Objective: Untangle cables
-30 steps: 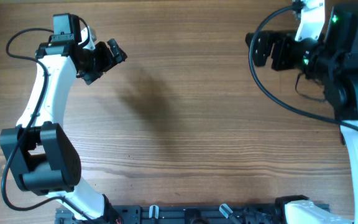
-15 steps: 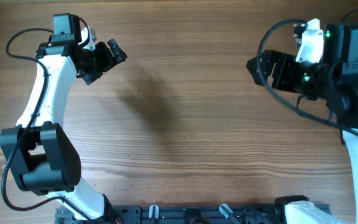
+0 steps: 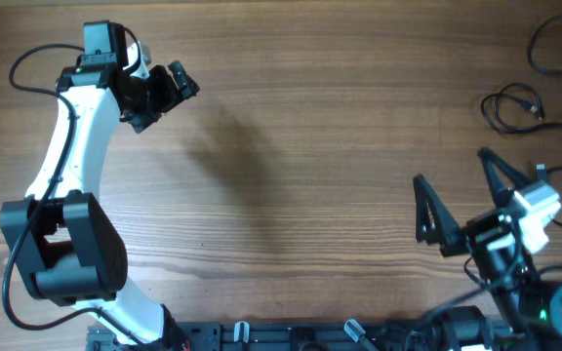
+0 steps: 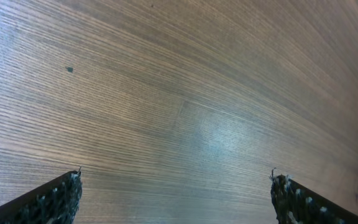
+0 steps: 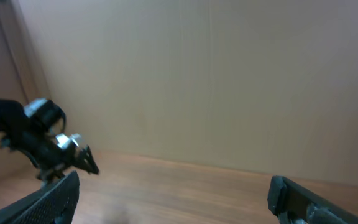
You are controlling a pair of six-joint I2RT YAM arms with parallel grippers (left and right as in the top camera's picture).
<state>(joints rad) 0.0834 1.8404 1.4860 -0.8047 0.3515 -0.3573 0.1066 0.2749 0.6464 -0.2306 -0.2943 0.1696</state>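
Thin black cables lie loose at the far right of the table in the overhead view: one small loop with a plug end (image 3: 527, 101) and another cord (image 3: 534, 49) running off the top right corner. My right gripper (image 3: 451, 168) is open and empty, low on the right side and well short of the cables; its wrist view (image 5: 173, 199) shows only table, wall and the left gripper. My left gripper (image 3: 169, 97) is open and empty at the far left, above bare wood (image 4: 176, 193). A bit of cable shows at the right edge of the left wrist view.
The wooden table (image 3: 291, 175) spans the view. A black rail with clips (image 3: 291, 336) runs along the front edge. The left arm's gripper (image 5: 48, 146) shows far off in the right wrist view. A plain wall (image 5: 216, 74) stands behind the table.
My right arm has swung from the upper right down to the lower right, uncovering the cables at the top right. The left arm has not moved.
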